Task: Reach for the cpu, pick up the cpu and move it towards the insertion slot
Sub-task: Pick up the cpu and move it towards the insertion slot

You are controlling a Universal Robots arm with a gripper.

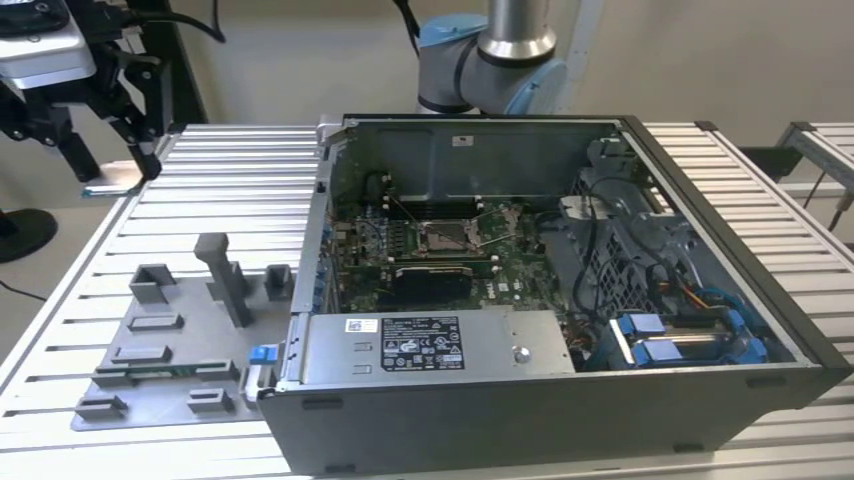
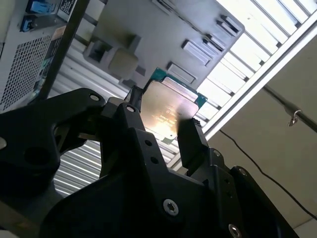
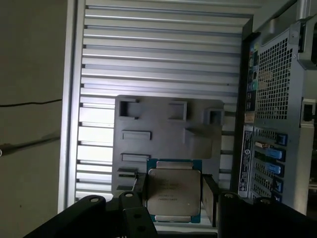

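Gripper point(image 3: 175, 198) clenched on the chip point(image 3: 173, 183); in the exterior view, the socket point(image 1: 445, 236) sits inside the open case point(image 1: 534, 420), three o'clock from the grey tray point(image 1: 187, 348).

Arm point(image 1: 517, 28) of silvery tube with pale blue-grey rounded joint caps point(image 1: 461, 72); pincer point(image 2: 161, 119) matt black, built of angular linked plates with round holes; small silver screws point(image 2: 170, 207) dot its body

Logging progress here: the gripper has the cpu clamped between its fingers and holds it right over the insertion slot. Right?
Not over the slot. The gripper does clamp the cpu between its fingers, but outside the computer case: the exterior view has it at that view's left, apart from the insertion slot.
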